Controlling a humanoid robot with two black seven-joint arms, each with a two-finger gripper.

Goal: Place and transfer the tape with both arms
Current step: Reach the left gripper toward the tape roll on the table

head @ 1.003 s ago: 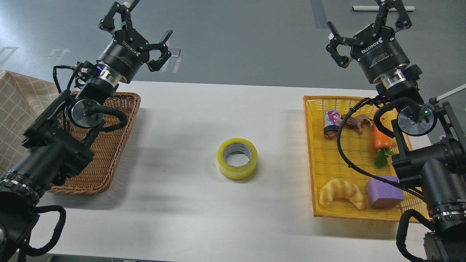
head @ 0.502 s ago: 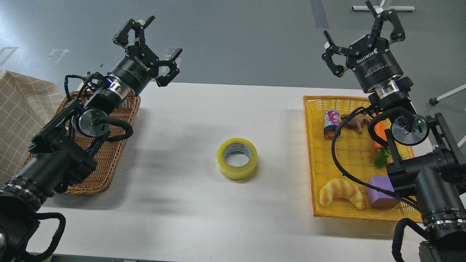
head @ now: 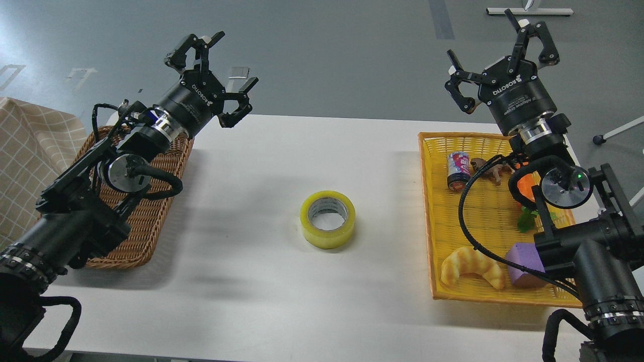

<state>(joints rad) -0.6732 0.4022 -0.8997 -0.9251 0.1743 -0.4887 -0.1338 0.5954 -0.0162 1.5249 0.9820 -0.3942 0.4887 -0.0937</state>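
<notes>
The croissant point(head: 472, 265) and purple block point(head: 523, 261) lie nearest, in the yellow tray point(head: 432, 216) below the right gripper point(head: 498, 60). The tape point(head: 328, 219) lies flat on the table point(head: 282, 151), between both grippers and nearer than either, touching neither. The left gripper point(head: 216, 75) hovers above the wicker basket's point(head: 146, 226) far corner, fingers spread, empty. The right gripper is likewise spread and empty.

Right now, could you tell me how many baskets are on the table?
2. A brown wicker basket sits at the table's left end, partly hidden behind the left arm; a yellow basket sits at the right end, holding several items.
</notes>
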